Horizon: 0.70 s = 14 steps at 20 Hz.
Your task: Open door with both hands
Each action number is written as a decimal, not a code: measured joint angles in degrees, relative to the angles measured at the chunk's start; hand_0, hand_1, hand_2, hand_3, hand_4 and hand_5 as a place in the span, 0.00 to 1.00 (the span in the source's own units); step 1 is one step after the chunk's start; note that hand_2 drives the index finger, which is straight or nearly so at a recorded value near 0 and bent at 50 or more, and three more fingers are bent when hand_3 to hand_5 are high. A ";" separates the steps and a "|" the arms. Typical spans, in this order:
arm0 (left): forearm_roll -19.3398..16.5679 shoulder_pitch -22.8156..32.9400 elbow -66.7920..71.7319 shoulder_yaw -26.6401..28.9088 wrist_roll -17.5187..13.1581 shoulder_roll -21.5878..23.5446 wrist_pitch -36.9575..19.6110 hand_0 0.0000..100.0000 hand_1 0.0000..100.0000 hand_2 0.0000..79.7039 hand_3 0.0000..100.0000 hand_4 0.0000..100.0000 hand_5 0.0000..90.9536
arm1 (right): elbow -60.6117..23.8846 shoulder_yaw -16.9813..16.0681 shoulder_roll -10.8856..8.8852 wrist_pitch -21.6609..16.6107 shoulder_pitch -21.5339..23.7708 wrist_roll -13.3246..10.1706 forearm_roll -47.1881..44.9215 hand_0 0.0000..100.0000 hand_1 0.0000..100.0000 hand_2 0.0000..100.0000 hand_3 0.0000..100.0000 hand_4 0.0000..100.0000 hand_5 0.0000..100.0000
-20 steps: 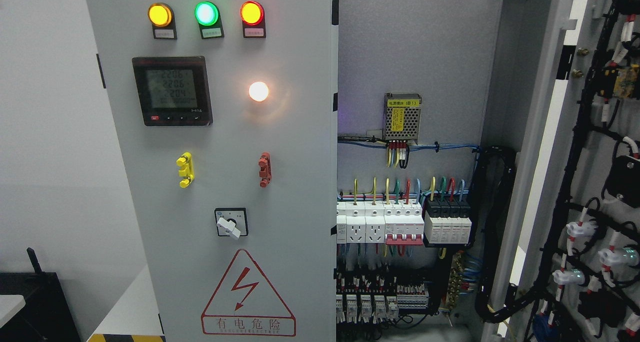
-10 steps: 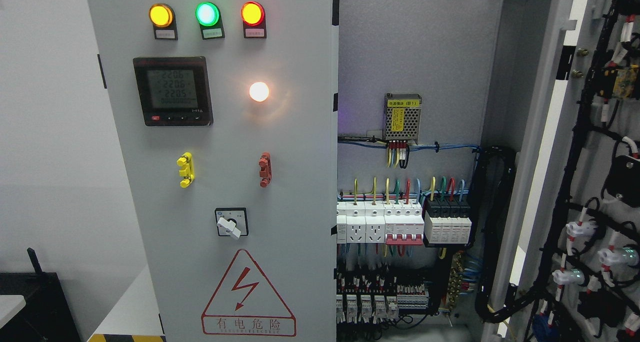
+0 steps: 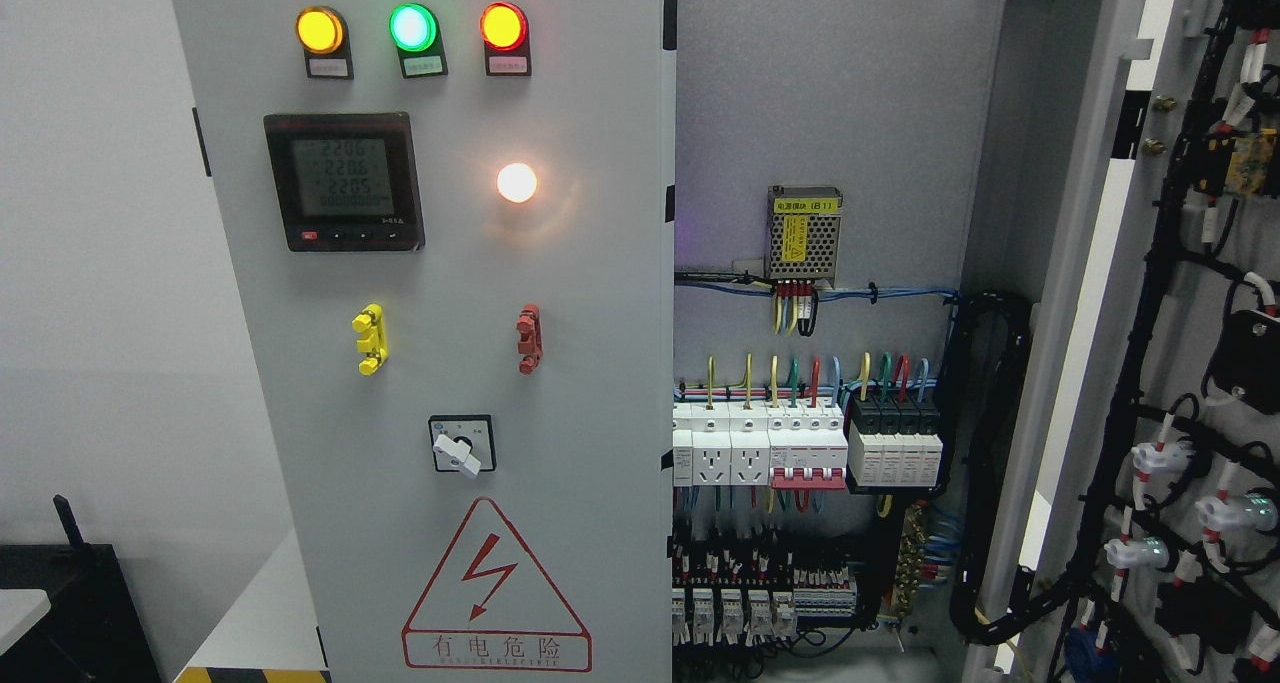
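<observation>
While neither robot hand shows anywhere in the head view, 1 cabinet door stands open and 1 stays closed.

Since no arm enters from either lower corner, I cannot tell whether the fingers are apart or together. Nearest, at the far right, the right door [image 3: 1190,383] is swung wide toward the camera, its inner face strung with black cable looms. Next comes the left door [image 3: 450,293], flat and shut, carrying 4 indicator lamps [image 3: 411,27], a digital meter [image 3: 345,181], a selector switch [image 3: 460,446] and a shock-warning triangle [image 3: 495,588]. Deepest, the cabinet interior [image 3: 830,103] shows a row of breakers [image 3: 805,448]. I judge the right half done; the next move calls for a hand catching the left door's free edge [image 3: 667,293] and pulling it outward.
</observation>
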 measured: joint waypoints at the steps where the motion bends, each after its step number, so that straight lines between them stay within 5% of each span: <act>1: -0.75 -0.95 2.32 0.13 1.22 -1.04 -0.03 0.00 0.00 0.00 0.00 0.03 0.00 | -0.08 0.00 0.00 0.00 0.00 0.00 0.00 0.11 0.00 0.00 0.00 0.00 0.00; 7: -6.50 -3.90 12.38 0.70 7.43 -6.28 -0.15 0.00 0.00 0.00 0.00 0.03 0.00 | -4.09 -0.03 -0.55 0.00 2.64 0.00 0.00 0.11 0.00 0.00 0.00 0.00 0.00; 14: -10.26 -5.04 19.46 1.31 8.96 -9.84 -0.18 0.00 0.00 0.00 0.00 0.03 0.00 | -16.59 -0.04 -3.08 0.38 8.87 -0.08 0.04 0.11 0.00 0.00 0.00 0.00 0.00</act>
